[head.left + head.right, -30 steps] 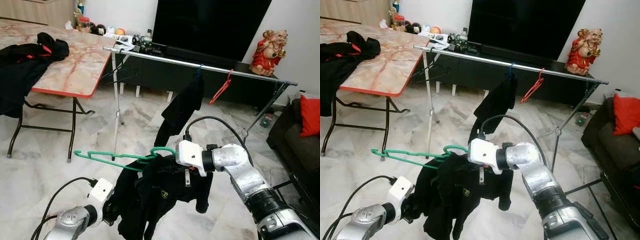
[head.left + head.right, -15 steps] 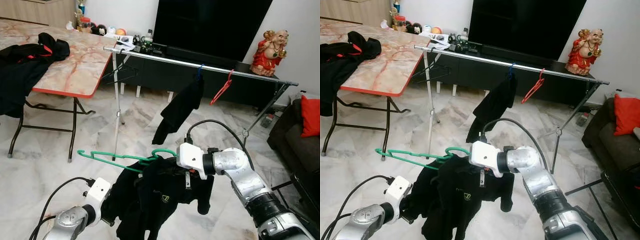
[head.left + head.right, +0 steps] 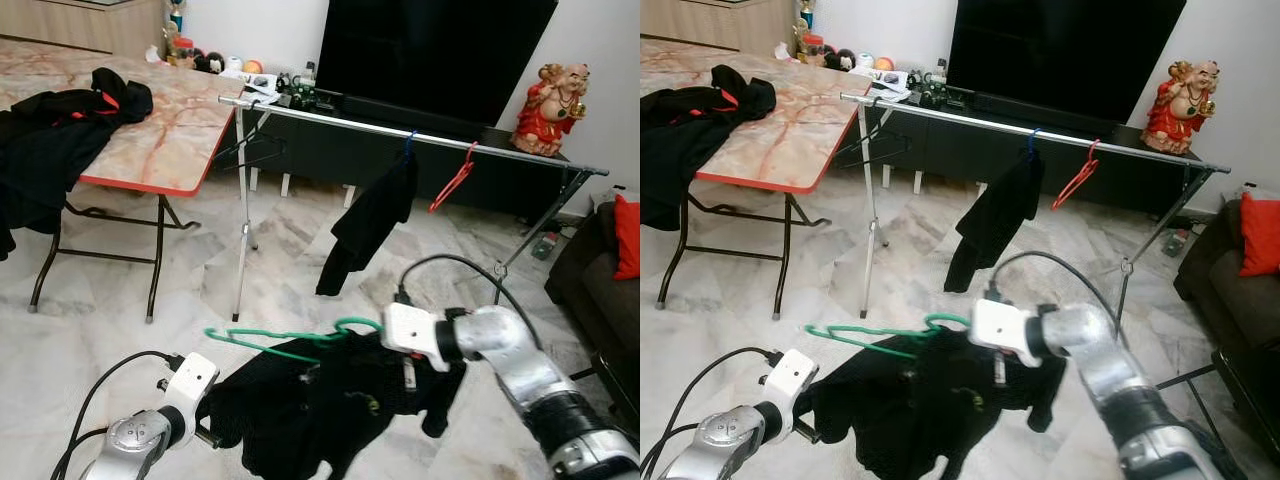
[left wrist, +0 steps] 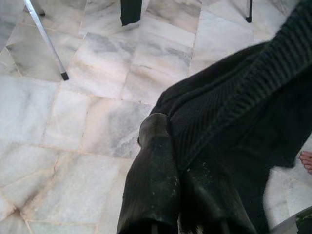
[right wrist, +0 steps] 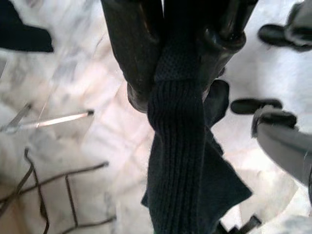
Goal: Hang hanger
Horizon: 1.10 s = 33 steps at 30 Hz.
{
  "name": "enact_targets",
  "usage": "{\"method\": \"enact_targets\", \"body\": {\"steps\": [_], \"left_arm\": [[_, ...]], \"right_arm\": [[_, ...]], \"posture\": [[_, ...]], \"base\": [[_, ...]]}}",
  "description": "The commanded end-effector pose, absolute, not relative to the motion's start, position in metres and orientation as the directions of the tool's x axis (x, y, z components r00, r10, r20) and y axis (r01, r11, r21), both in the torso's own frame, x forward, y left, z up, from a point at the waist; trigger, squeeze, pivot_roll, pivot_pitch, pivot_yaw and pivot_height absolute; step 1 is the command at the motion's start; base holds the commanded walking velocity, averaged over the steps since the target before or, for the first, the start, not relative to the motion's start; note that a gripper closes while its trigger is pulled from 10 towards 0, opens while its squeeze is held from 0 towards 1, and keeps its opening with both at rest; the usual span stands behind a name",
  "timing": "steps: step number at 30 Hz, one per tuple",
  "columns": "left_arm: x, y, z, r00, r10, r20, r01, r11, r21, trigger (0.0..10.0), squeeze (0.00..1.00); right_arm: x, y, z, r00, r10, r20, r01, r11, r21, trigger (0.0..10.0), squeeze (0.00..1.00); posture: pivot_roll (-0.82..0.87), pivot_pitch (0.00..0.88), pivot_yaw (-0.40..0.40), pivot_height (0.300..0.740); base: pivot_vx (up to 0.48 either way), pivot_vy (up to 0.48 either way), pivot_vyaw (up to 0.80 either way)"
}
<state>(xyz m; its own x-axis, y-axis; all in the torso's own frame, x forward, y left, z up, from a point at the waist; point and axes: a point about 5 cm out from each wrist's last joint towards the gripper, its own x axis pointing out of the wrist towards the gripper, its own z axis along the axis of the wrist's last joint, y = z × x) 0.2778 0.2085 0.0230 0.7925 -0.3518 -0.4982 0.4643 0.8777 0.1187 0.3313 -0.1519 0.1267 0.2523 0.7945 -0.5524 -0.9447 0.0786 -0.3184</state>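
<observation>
A green hanger (image 3: 285,340) lies tilted in the collar of a black garment (image 3: 320,405), low over the marble floor. My right gripper (image 5: 178,53) is shut on a ribbed fold of that garment just below the hanger's hook. My left gripper (image 4: 178,195) is shut on the garment's lower left edge, and cloth hides its fingertips in the eye views. Beyond stands a metal clothes rail (image 3: 400,128). It carries a black hanger (image 3: 255,150), a hung black garment (image 3: 370,215) and a red hanger (image 3: 455,180).
A folding table (image 3: 160,150) with black clothes (image 3: 60,140) stands to the left. Behind the rail are a large TV (image 3: 440,50) and a red figurine (image 3: 555,100). A sofa with a red cushion (image 3: 628,235) is on the right. Rack legs (image 3: 240,260) stand ahead.
The camera has shifted slightly. Hanger and garment have dropped lower and moved right with my right gripper. The garment is now stretched flatter between the two grippers.
</observation>
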Motion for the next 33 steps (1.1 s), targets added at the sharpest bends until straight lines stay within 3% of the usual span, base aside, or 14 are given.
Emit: {"method": "enact_targets", "body": {"steps": [1, 7, 10, 15, 17, 23, 25, 29, 33], "left_arm": [[0.279, 0.207, 0.021, 0.794, -0.346, -0.500, 0.458, 0.881, 0.117, 0.0, 0.00], [0.278, 0.207, 0.018, 0.792, -0.332, -0.512, 0.446, 0.888, 0.114, 0.0, 0.00], [0.278, 0.209, 0.018, 0.794, -0.327, -0.513, 0.441, 0.890, 0.114, 0.0, 0.00], [0.278, 0.210, 0.018, 0.794, -0.321, -0.517, 0.437, 0.892, 0.117, 0.0, 0.00], [0.278, 0.210, 0.018, 0.794, -0.320, -0.517, 0.436, 0.892, 0.118, 0.0, 0.00], [0.279, 0.211, 0.018, 0.796, -0.315, -0.516, 0.433, 0.893, 0.124, 0.0, 0.00], [0.280, 0.211, 0.020, 0.797, -0.317, -0.514, 0.437, 0.890, 0.129, 0.0, 0.00], [0.281, 0.212, 0.027, 0.784, -0.347, -0.514, 0.480, 0.865, 0.148, 0.0, 0.00], [0.281, 0.214, 0.033, 0.765, -0.375, -0.524, 0.524, 0.836, 0.165, 0.0, 0.00]], "right_arm": [[0.334, -0.172, 0.136, 0.297, 0.792, -0.533, -0.936, 0.131, -0.328, 0.0, 0.00], [0.332, -0.190, 0.138, 0.266, 0.831, -0.488, -0.959, 0.180, -0.217, 0.0, 0.00], [0.326, -0.203, 0.127, 0.216, 0.788, -0.576, -0.975, 0.140, -0.173, 0.0, 0.00], [0.310, -0.215, 0.113, 0.051, 0.740, -0.670, -0.999, 0.028, -0.045, 0.0, 0.00], [0.308, -0.221, 0.109, 0.035, 0.698, -0.715, -0.999, 0.016, -0.033, 0.0, 0.00], [0.308, -0.239, 0.098, 0.089, 0.563, -0.822, -0.996, 0.060, -0.067, 0.0, 0.00], [0.312, -0.244, 0.094, 0.174, 0.455, -0.873, -0.984, 0.056, -0.167, 0.0, 0.00], [0.321, -0.237, 0.094, 0.280, 0.454, -0.846, -0.960, 0.119, -0.254, 0.0, 0.00], [0.322, -0.233, 0.091, 0.288, 0.445, -0.848, -0.957, 0.097, -0.274, 0.0, 0.00]], "posture": [[0.15, 0.000, -0.161, 0.740], [0.15, 0.000, -0.162, 0.740], [0.15, 0.000, -0.166, 0.740], [0.16, 0.000, -0.166, 0.740], [0.15, 0.000, -0.167, 0.740], [0.16, 0.000, -0.168, 0.740], [0.15, 0.000, -0.167, 0.740], [0.16, 0.000, -0.166, 0.740], [0.16, 0.000, -0.165, 0.740]], "base": [[0.000, 0.000, 0.00], [0.000, 0.000, 0.00], [0.000, 0.000, 0.00], [0.000, 0.000, 0.00], [0.000, 0.000, 0.00], [0.000, 0.000, 0.00], [0.000, 0.000, 0.00], [0.000, 0.000, 0.00], [0.000, 0.000, 0.00]]}}
